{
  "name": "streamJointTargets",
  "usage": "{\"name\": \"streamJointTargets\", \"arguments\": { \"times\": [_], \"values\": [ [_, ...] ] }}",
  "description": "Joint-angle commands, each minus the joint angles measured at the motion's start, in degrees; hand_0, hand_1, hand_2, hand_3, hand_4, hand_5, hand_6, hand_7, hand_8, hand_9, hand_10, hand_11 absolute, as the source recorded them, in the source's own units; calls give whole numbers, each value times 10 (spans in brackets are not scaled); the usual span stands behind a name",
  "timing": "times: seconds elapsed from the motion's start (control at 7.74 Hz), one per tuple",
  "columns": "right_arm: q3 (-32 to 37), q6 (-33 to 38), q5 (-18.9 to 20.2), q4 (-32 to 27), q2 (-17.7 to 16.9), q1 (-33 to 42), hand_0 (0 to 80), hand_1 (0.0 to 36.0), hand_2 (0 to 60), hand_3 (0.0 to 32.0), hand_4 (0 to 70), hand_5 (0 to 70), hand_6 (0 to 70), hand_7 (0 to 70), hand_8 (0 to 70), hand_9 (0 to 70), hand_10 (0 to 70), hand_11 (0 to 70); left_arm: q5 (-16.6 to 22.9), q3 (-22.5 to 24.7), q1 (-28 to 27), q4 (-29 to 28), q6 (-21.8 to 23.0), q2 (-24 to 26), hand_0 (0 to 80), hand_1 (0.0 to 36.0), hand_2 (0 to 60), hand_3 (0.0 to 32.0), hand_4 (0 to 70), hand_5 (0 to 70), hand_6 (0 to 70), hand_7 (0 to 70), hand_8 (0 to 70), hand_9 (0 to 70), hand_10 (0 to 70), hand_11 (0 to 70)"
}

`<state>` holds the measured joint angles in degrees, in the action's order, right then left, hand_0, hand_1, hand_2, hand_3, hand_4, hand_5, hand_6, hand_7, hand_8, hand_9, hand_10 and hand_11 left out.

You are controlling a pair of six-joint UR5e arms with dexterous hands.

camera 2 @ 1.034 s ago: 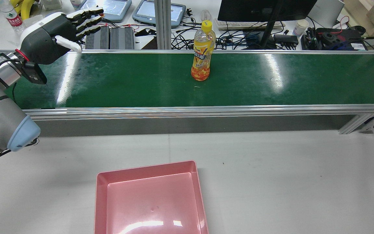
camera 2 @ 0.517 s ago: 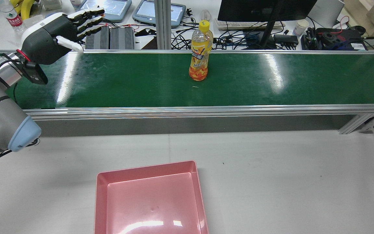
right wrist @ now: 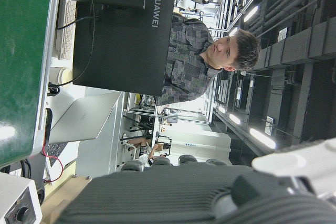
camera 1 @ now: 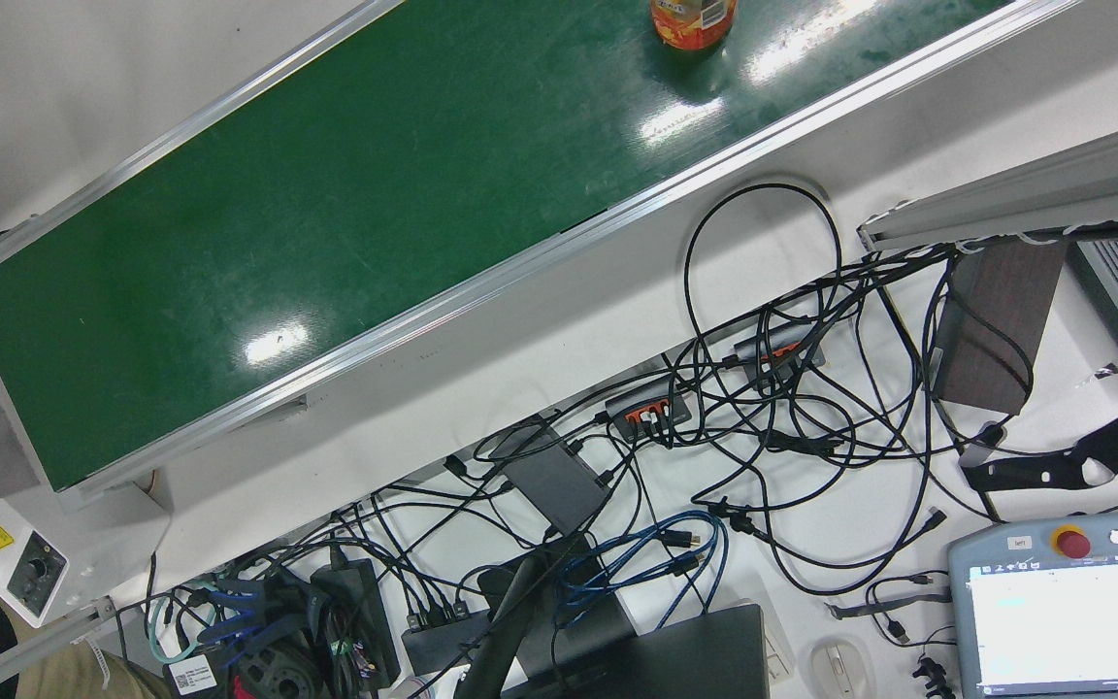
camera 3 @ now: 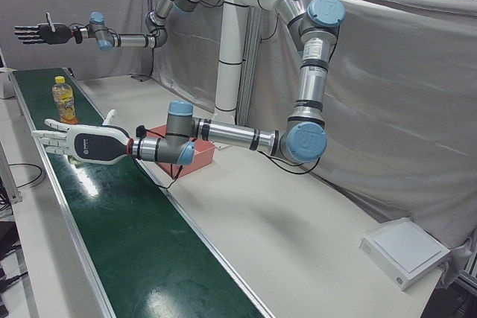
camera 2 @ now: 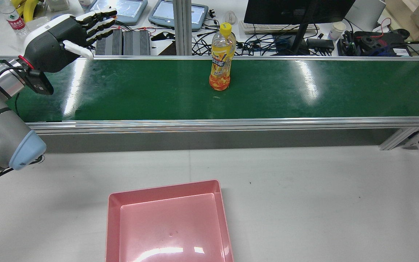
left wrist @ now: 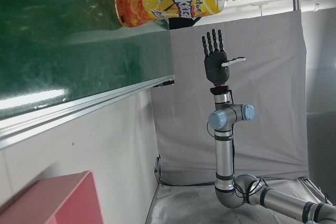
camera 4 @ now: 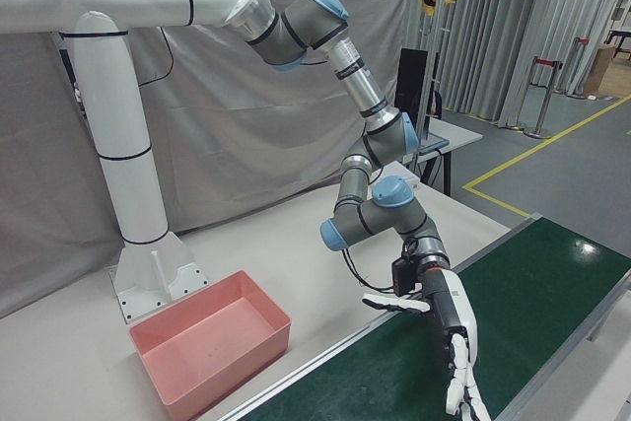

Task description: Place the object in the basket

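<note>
An orange drink bottle [camera 2: 221, 58] with a yellow cap stands upright on the green conveyor belt [camera 2: 151, 94]; its base also shows at the top edge of the front view [camera 1: 693, 19]. My left hand [camera 2: 62, 34] hovers open over the belt's left end, fingers spread and pointing toward the bottle [camera 3: 64, 100], well apart from it. The pink basket [camera 2: 166, 187] sits empty on the white table in front of the belt. My right hand [camera 3: 39, 33] is open, raised over the far end of the belt, and holds nothing [camera 4: 455, 342].
Behind the belt lie a monitor [camera 2: 296, 11], teach pendants [camera 2: 178, 14] and tangled cables [camera 1: 763, 408]. A person [right wrist: 210, 56] sits beyond the monitor. A white box [camera 3: 406, 251] rests on the table's far corner. White table [camera 2: 304, 200] surrounds the basket.
The bottle has moved a little to the left along the belt. My left hand has hardly moved and stays open.
</note>
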<state>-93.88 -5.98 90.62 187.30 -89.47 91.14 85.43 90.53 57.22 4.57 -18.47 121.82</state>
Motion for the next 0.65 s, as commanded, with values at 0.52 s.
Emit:
{"name": "streamJointTargets", "arguments": {
  "times": [0.52],
  "values": [
    [-1,0,0,0,0,1,0,0,0,0,0,0,0,0,0,0,0,0,-1,-1,1,0,1,-1,555,84,0,24,155,63,14,4,60,66,60,103]
  ]
}}
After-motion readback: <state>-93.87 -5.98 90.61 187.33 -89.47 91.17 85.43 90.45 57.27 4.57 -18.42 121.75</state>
